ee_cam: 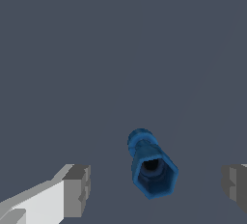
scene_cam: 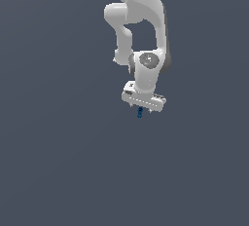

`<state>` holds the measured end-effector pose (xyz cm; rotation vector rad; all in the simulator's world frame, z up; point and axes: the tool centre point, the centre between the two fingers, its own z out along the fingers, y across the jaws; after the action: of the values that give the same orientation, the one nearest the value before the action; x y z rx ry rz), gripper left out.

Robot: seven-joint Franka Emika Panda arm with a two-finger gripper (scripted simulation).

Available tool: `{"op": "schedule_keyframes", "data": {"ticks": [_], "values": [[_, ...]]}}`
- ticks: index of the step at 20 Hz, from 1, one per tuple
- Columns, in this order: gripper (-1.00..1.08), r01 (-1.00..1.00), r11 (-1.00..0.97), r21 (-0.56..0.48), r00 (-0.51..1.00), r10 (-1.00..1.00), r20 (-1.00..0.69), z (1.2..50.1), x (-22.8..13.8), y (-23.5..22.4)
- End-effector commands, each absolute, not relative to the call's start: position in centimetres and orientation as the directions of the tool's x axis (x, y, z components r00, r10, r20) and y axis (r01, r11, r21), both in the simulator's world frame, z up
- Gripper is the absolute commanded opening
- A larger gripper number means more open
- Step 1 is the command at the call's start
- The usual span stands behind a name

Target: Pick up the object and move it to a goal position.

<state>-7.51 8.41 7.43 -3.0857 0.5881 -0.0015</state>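
The object point(scene_cam: 140, 113) is a tiny bright-blue, slightly elongated piece with a hexagonal hollow end, seen large in the wrist view point(ee_cam: 150, 166). It sits just below the white hand of my gripper point(scene_cam: 141, 108) in the exterior view. In the wrist view the gripper point(ee_cam: 155, 189) is open, with the object between its two grey fingertips point(ee_cam: 77, 189). There is a clear gap between the object and each fingertip, so neither touches it. The second fingertip shows only at the picture's edge.
A plain dark grey-blue surface point(scene_cam: 58, 161) fills both views. The white arm point(scene_cam: 141, 20) reaches down from the top of the exterior view. Nothing else shows.
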Motion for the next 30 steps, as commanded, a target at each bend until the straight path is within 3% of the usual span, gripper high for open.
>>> {"op": "schedule_keyframes", "data": {"ticks": [1,9,10,23,30], "values": [[1.00,-0.369,-0.930,0.000,0.930,-0.369,0.000,6.1,-7.6,8.4],[1.00,-0.370,-0.929,0.000,0.929,-0.370,0.000,4.3,-7.6,8.4],[-1.00,-0.370,-0.929,0.000,0.929,-0.370,0.000,4.3,-7.6,8.4],[-1.00,-0.370,-0.929,0.000,0.929,-0.370,0.001,4.6,-7.6,8.6],[-1.00,-0.370,-0.929,0.000,0.929,-0.370,0.001,7.0,-8.0,10.0]]}}
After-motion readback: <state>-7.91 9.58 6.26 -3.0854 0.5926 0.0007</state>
